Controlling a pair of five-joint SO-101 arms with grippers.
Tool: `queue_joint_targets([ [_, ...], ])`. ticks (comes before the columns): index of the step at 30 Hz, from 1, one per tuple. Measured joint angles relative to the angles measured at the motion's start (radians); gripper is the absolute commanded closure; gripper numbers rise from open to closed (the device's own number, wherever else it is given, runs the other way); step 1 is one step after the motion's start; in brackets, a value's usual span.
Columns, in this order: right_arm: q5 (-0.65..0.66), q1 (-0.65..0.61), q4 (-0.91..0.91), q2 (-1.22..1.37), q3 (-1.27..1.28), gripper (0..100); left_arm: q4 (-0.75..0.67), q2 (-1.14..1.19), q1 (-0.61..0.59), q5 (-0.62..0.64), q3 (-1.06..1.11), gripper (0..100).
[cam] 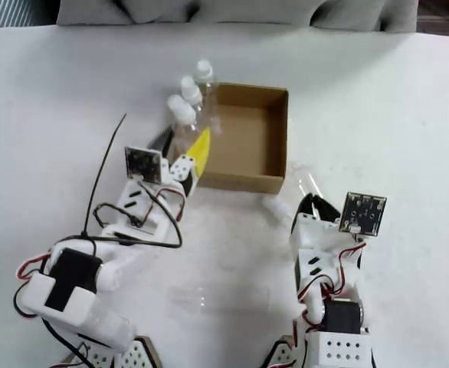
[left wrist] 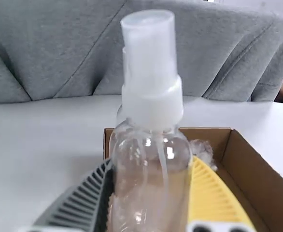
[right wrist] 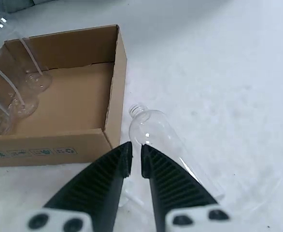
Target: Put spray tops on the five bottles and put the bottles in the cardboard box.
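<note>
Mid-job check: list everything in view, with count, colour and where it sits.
cardboard box: one, brown, open, mid-table.
held bottle: one, clear, white spray top, in the left gripper at the box's left wall.
capped bottles: two, clear, white tops, standing beyond it along that wall.
uncapped bottles: two, clear, one lying beside the box before the right gripper, one in front of the box between the arms.
table: one, white.
sofa: one, grey, behind table.
left gripper: grey and yellow fingers, shut.
right gripper: black fingers, slightly open.

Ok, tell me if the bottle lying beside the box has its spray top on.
Off. The clear bottle lies on the table with a bare, open neck.
</note>
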Motion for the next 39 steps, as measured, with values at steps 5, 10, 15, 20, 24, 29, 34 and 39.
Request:
queue_joint_targets([
  [5,0.000,0.000,0.000,0.000,0.000,98.2,0.020,0.000,0.000,0.000,0.000,98],
  [10,0.000,0.000,0.000,0.000,0.000,98.2,0.020,0.000,0.000,0.000,0.000,98],
  [15,0.000,0.000,0.000,0.000,0.000,98.2,0.043,0.049,0.000,0.000,0.000,98],
  [20,0.000,0.000,0.000,0.000,0.000,98.2,0.031,0.086,0.000,0.003,-0.005,98],
  [24,0.000,0.000,0.000,0.000,0.000,98.2,0.028,0.087,0.000,0.003,-0.006,98],
  [29,0.000,0.000,0.000,0.000,0.000,98.2,0.028,0.087,0.000,0.003,-0.008,90],
  [34,0.000,0.000,0.000,0.000,0.000,98.2,0.028,0.087,0.000,0.003,-0.008,82],
  [39,0.000,0.000,0.000,0.000,0.000,98.2,0.028,0.087,-0.005,0.002,-0.008,82],
])
